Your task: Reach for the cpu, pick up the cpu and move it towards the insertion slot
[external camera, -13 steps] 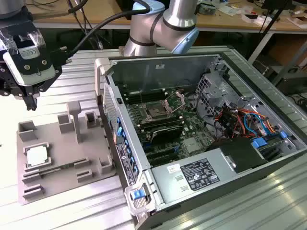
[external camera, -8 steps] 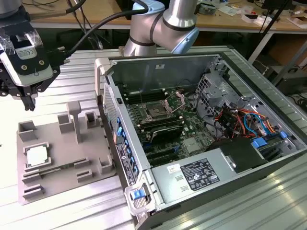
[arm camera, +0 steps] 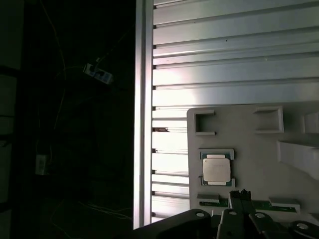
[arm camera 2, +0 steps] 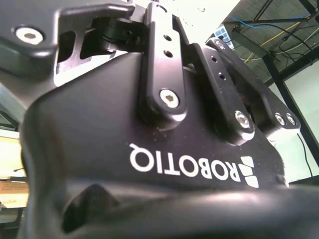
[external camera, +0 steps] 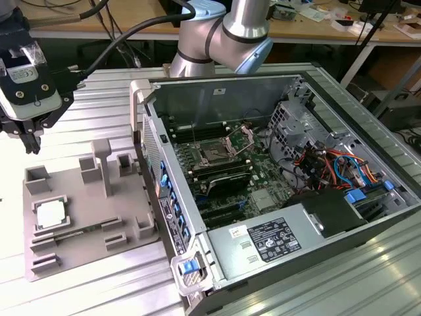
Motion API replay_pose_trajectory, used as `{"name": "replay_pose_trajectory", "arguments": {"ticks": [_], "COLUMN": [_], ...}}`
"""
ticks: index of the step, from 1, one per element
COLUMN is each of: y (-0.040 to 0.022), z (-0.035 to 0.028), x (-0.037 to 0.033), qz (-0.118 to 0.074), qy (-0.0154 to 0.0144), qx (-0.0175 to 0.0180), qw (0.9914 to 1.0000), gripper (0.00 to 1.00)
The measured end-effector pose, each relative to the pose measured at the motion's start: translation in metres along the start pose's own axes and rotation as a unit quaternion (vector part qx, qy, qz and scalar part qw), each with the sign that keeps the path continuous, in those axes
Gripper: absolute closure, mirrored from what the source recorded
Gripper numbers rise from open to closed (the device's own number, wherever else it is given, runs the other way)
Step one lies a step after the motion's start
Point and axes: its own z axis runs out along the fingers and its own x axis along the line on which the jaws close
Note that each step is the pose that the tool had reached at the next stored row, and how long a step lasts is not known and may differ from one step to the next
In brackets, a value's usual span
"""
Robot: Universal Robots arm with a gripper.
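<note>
The cpu (external camera: 49, 214), a silvery-white square chip, lies flat in a raised frame on the grey plastic tray (external camera: 85, 197) at the exterior view's left. My gripper (external camera: 29, 140) hangs above the tray's far left corner, shut and holding nothing, well clear of the chip. In the first wrist view the cpu (arm camera: 217, 169) lies just beyond my gripper (arm camera: 242, 195), whose tips meet. The insertion slot (external camera: 214, 155) is a dark square socket with its metal frame raised, on the green board inside the open computer case (external camera: 197, 263). The second wrist view shows my gripper's black housing (arm camera 2: 149, 149).
The case's upright side wall (external camera: 148, 131) stands between the tray and the board. Black memory slots (external camera: 220, 174), a drive cage (external camera: 296, 125) and bundled cables (external camera: 335, 168) crowd the case. Ribbed aluminium tabletop (arm camera: 224, 59) surrounds the tray; its edge (arm camera: 142, 124) drops into darkness.
</note>
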Motion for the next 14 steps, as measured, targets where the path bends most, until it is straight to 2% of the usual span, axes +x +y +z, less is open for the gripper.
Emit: {"name": "replay_pose_trajectory", "arguments": {"ticks": [14], "y": [0.0], "z": [0.0036], "x": [0.0127], "qz": [0.0], "qy": [0.0], "qx": [0.0], "qw": [1.0], "gripper": [0.89]}}
